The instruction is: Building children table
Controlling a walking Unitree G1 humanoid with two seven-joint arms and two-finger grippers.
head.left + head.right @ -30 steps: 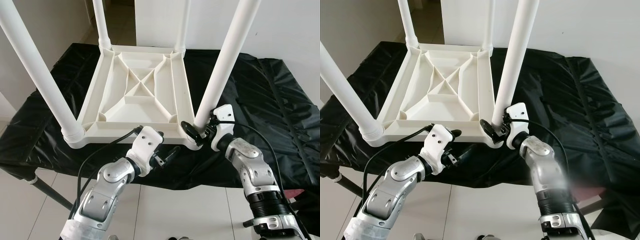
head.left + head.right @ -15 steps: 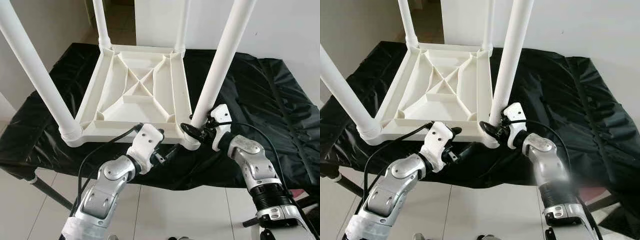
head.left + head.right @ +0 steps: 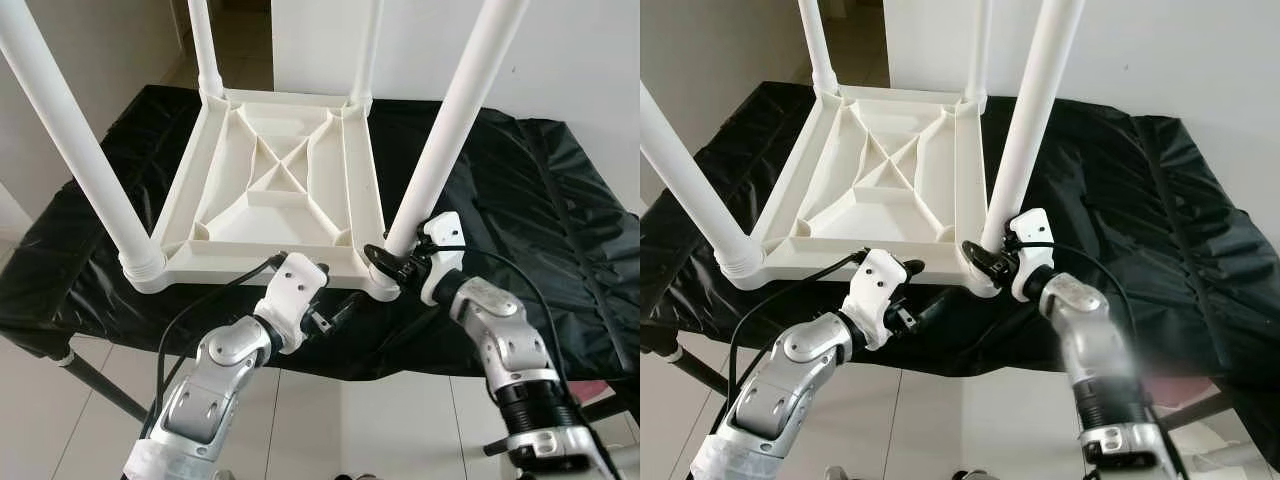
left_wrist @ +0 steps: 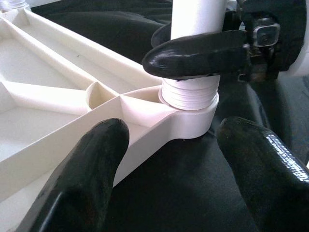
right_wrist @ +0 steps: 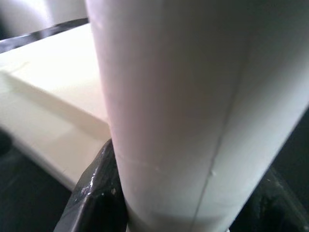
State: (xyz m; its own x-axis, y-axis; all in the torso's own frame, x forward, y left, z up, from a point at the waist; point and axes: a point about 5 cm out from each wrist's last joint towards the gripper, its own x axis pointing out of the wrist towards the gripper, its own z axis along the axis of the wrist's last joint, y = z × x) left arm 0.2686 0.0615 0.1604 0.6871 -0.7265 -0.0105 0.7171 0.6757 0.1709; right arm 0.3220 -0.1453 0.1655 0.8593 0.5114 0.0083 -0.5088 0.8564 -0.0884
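**White plastic table upside down, right gripper on the near right leg**

White moulded plastic children's table (image 3: 270,190) lies upside down on a worktop draped in crinkled black plastic sheeting (image 3: 520,200), its ribbed underside facing up with a cross-shaped brace in the middle. Four round white plastic legs stand in its corner sockets and rise out of the top of the head views. The near right leg (image 3: 450,120) leans slightly outward and sits in a ringed socket at the table's front right corner, close to the worktop's near edge.

Right gripper (image 3: 385,255) is at the base of that leg, just above the socket; its jaws are closed around the white tube, one black finger (image 4: 198,53) lying across the front of the leg in the left wrist view, and the tube pressed between dark pads in the right wrist view.

Left gripper (image 3: 335,310) hovers just in front of the table's near edge, left of the same corner. Its jaws are spread wide and hold nothing; its two black fingertips (image 4: 82,174) frame the socket without touching it.

Pale tiled floor (image 3: 380,420) lies below the worktop.
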